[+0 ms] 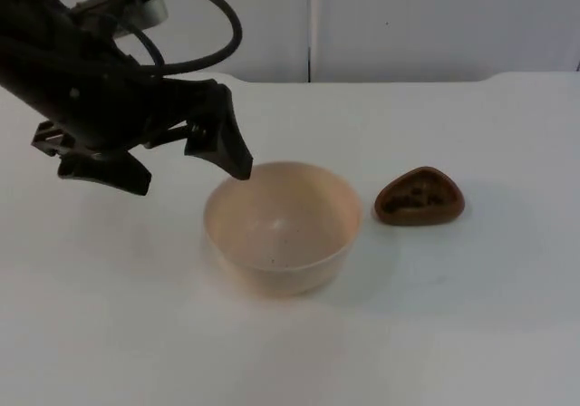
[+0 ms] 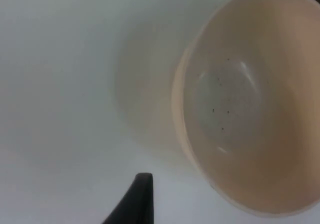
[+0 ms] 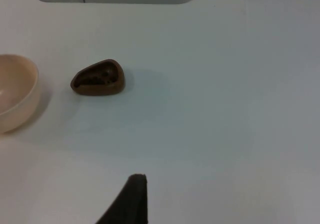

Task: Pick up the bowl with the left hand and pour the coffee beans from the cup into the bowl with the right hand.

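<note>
Left tool (image 1: pixel 190 166) wide open, empty, just beside bowl (image 1: pixel 283 227) rim.

A pale peach bowl (image 1: pixel 283 227) stands upright near the middle of the white table (image 1: pixel 471 315), its inside bare but for a few dark specks. The left gripper (image 1: pixel 186 176) hangs just left of the bowl, fingers spread, one black fingertip (image 1: pixel 237 163) at the bowl's far-left rim. To the bowl's right, apart from it, sits a small brown cup (image 1: pixel 420 197) holding dark coffee beans (image 1: pixel 415 198).
</note>
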Available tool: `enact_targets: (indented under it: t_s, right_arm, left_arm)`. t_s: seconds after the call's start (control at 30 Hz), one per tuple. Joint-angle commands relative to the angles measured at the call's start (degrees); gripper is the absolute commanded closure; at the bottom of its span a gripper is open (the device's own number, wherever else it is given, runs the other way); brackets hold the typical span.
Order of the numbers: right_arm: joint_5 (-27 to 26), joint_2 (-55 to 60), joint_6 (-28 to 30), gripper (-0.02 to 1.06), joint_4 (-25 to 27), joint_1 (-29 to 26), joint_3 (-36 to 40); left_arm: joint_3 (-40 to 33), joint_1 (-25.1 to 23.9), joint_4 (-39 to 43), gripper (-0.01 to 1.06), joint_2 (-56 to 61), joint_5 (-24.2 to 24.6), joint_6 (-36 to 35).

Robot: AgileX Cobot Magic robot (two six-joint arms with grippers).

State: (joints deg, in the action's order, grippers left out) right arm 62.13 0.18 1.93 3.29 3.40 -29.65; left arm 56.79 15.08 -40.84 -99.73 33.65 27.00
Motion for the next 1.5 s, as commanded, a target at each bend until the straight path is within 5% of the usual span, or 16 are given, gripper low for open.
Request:
enact_targets:
  t_s: [0.0,0.4,1.47]
  right_arm:
    - [-0.33,-0.18,0.27,-0.01,-0.24,-0.35,0.13]
    - [-0.33,-0.18,0.27,-0.01,-0.24,-0.35,0.13]
    - [-0.33,-0.18,0.26,-0.01,-0.61,-0.35,0.13]
  left_arm:
    - [1.16,0.22,-0.91,0.0,-1.02,0.54,-0.21]
    - [2.32,-5.0,-5.18,0.0,-7.87,2.02,0.04]
    - [2.46,-2.94,-9.16,0.07,-14.87,-4.54,-7.86]
